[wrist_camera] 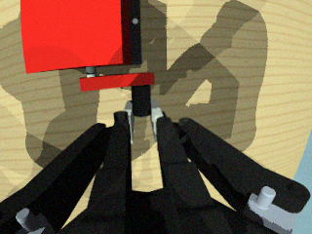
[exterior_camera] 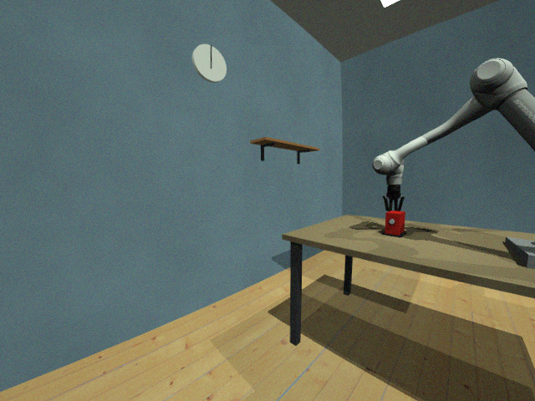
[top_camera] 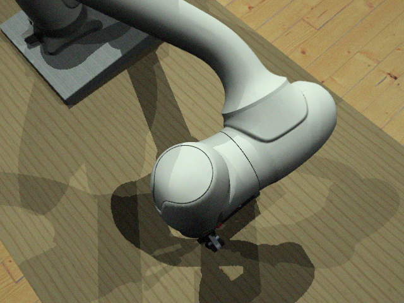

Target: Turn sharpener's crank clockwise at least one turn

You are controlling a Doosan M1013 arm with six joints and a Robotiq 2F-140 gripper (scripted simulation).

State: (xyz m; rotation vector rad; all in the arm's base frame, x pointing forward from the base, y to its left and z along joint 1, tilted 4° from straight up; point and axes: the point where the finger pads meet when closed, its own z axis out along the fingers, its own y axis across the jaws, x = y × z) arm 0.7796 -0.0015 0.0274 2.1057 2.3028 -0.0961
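Observation:
The red pencil sharpener stands on the table; it also shows in the exterior view. Its red crank arm lies just below the body in the wrist view, with the dark knob sticking out from it toward me. My gripper comes down from above and is shut on the knob, one grey fingertip pad on each side. In the exterior view the gripper sits right over the sharpener's top. In the top view the arm's wrist hides the sharpener; only the gripper's tip peeks out.
The arm's grey base plate sits at the far corner of the wooden table and shows at the right edge in the exterior view. The table's edge runs near the sharpener. A wall shelf hangs far off.

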